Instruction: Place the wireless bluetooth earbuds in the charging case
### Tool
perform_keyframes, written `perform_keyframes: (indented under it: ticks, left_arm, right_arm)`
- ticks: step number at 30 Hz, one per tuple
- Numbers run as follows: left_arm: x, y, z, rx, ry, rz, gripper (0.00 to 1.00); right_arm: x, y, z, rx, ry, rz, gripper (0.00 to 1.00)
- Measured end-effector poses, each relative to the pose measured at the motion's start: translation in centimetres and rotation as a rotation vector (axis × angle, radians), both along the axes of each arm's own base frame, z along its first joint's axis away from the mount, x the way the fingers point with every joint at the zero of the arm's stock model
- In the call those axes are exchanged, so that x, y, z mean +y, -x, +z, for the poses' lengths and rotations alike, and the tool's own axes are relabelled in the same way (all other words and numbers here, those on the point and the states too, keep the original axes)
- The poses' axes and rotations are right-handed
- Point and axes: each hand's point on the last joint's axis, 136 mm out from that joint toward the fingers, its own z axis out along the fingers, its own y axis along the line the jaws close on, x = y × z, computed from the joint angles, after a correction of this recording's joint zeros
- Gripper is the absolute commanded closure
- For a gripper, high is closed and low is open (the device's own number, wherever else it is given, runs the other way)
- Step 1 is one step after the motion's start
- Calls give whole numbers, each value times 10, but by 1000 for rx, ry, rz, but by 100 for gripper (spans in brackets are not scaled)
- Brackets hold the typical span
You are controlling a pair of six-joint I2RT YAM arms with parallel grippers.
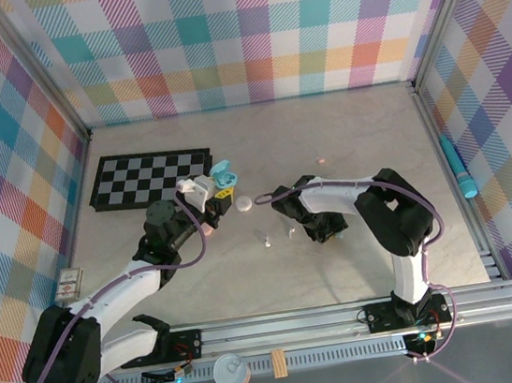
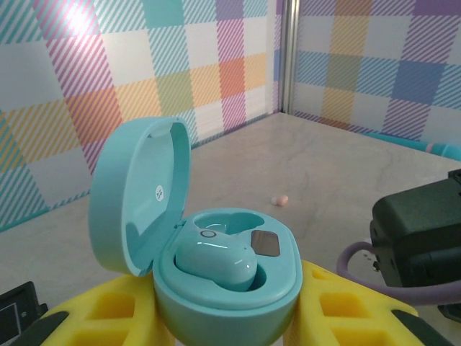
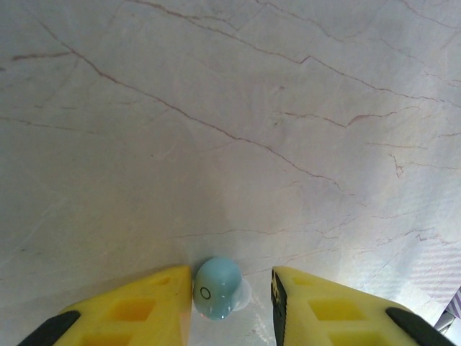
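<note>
**Left arm.** The left fingers (image 2: 101, 310) are clamped on the base of the light blue charging case (image 2: 227, 285), one on each side. The lid (image 2: 140, 198) stands hinged open. One light blue earbud (image 2: 215, 261) is seated in a well of the case. The case's top face beside it shows a dark rectangle. In the top view, the case (image 1: 222, 172) sits just off the right corner of the checkerboard (image 1: 150, 177).

**Right arm.** The right fingers (image 3: 137, 310) are lowered to the tabletop (image 3: 230, 108), with a loose light blue earbud (image 3: 216, 288) between them. They are parted and not yet gripping. One finger is touching or just beside the earbud, and a clear gap remains on the other side.

**Open room.**
- In the right wrist view, bare marble runs ahead of the earbud.
- Two white earbuds (image 1: 268, 242) lie just left of the right wrist (image 1: 325, 230).
- A pale oval case (image 1: 242, 205) lies between the two arms, near the left fingers (image 1: 207, 190).
- A pink earbud (image 1: 323, 158) lies alone toward the far side, well apart from both arms. It also appears beyond the open case in the left wrist view (image 2: 281, 200).

**Edges.** Metal rails (image 1: 437, 130) and plaid walls (image 1: 245, 32) close in the tabletop on the left, far and right sides. A blue pen-like item (image 1: 461, 169) lies beyond the right rail. The far half of the tabletop is the widest free area.
</note>
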Motion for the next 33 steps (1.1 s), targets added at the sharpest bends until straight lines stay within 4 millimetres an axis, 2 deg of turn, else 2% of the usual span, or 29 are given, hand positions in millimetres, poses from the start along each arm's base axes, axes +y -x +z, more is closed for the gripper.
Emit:
perform_keyframes:
  ticks: [9, 23, 33]
  left_arm:
    - [3, -2, 2, -5, 1, 21, 75]
    - [3, -2, 2, -4, 2, 21, 76]
    - [1, 0, 2, -4, 6, 2, 76]
  right_arm:
    - [-2, 2, -3, 12, 16, 1, 67]
    - [-8, 4, -5, 25, 61, 7, 77]
    - [-9, 3, -3, 19, 68, 11, 78]
